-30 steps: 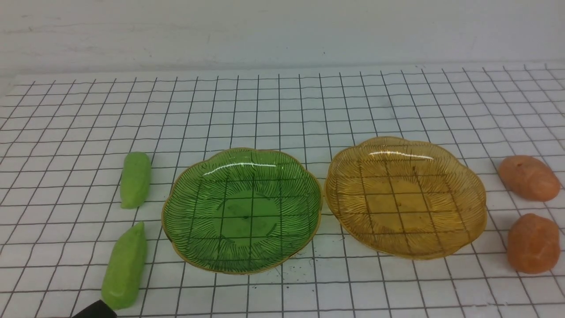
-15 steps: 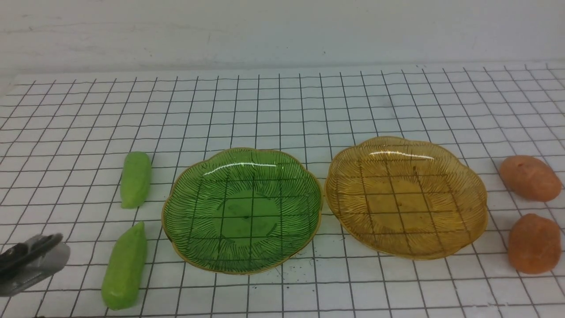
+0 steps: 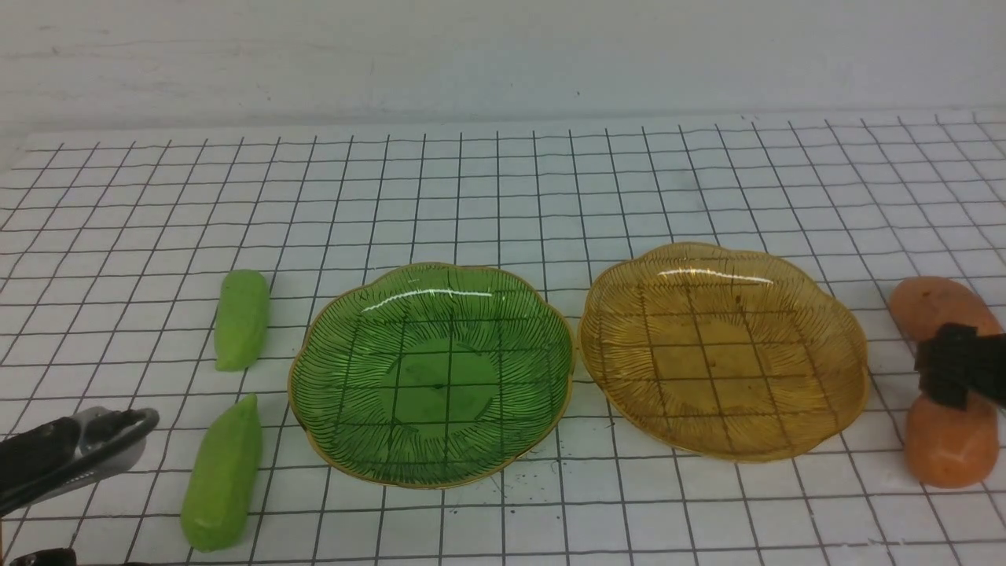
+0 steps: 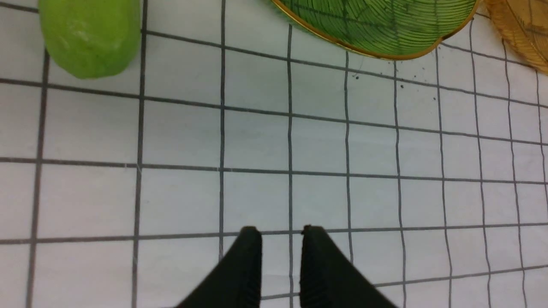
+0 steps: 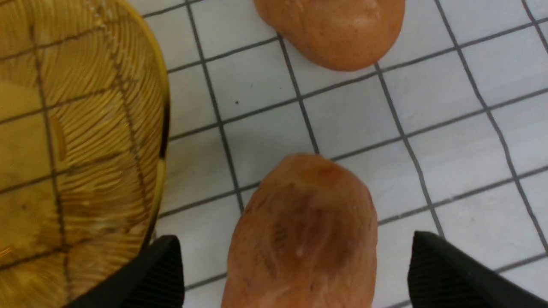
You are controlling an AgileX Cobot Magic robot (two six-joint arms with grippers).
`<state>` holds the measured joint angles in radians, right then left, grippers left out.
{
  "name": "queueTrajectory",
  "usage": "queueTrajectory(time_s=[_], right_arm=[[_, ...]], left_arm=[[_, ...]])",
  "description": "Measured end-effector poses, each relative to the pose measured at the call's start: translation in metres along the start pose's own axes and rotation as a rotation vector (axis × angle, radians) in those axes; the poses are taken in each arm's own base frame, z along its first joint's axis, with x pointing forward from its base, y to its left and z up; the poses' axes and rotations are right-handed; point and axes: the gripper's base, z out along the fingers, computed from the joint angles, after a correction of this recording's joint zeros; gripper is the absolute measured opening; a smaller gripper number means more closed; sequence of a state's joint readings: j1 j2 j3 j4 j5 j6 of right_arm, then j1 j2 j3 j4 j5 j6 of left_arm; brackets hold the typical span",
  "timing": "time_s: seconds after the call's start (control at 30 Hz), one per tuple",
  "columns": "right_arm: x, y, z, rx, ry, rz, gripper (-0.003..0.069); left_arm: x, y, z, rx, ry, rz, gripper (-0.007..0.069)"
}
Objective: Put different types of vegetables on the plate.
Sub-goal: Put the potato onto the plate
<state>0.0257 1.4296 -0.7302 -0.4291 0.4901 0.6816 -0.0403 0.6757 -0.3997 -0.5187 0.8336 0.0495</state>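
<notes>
The green plate [image 3: 431,373] and the amber plate [image 3: 723,351] are translucent, ribbed, with scalloped rims. Smooth green pods [image 3: 241,320] lie left of them; plump orange-brown ovals [image 3: 951,444], right. The left gripper [image 4: 281,229] is slightly parted, empty; the right gripper [image 5: 295,256] (holding nothing) spreads widely around the nearer oval.

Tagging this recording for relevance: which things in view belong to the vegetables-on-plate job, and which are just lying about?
Part of the job:
- two light-green pods
- two orange-brown potatoes
- green plate
- amber plate, though which plate is meant isn't shown
- left gripper, right gripper

Just lying about:
- nothing loose that I can see
</notes>
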Motion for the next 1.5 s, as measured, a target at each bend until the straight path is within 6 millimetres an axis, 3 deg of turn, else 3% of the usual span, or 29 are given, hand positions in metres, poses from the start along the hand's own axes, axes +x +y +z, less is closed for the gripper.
queueTrajectory(time_s=[0.27,0.47,0.63,0.8,0.83,0.97,1.03,1.2,1.37,1.5], right_arm=[[0.006,0.000,0.044,0.092,0.070,0.034,0.0663],[0.009,0.000,0.049,0.100,0.090,0.048,0.0533],[0.009,-0.001,0.047,0.109,0.097,0.042,0.0526],[-0.016,-0.005,0.015,0.144,0.043,0.018,0.0526],[-0.031,-0.004,-0.005,0.128,0.007,0.038,0.0526],[-0.060,0.008,-0.043,-0.013,-0.075,0.017,0.0526],[-0.064,0.025,-0.046,-0.131,-0.103,-0.057,0.0526],[-0.052,0.069,-0.017,-0.314,-0.031,-0.115,0.0526],[-0.042,0.092,0.010,-0.361,-0.006,-0.138,0.0526],[-0.040,0.096,0.022,-0.364,-0.009,-0.122,0.0547]], left_arm=[[0.001,0.000,0.000,-0.001,0.009,-0.009,0.0122],[0.001,0.000,0.000,-0.001,0.009,-0.009,0.0122],[0.001,0.000,0.000,-0.003,0.009,-0.007,0.0122],[0.001,0.000,0.000,-0.003,0.013,-0.007,0.0122],[0.001,0.000,0.000,-0.004,0.013,-0.007,0.0122],[0.002,0.000,0.000,-0.003,0.017,-0.007,0.0122],[0.002,0.000,0.000,-0.003,0.017,-0.007,0.0122],[0.002,0.000,0.000,-0.004,0.020,-0.006,0.0122],[0.002,0.000,0.000,-0.005,0.020,-0.005,0.0122],[0.002,0.000,0.000,-0.005,0.020,-0.005,0.0122]])
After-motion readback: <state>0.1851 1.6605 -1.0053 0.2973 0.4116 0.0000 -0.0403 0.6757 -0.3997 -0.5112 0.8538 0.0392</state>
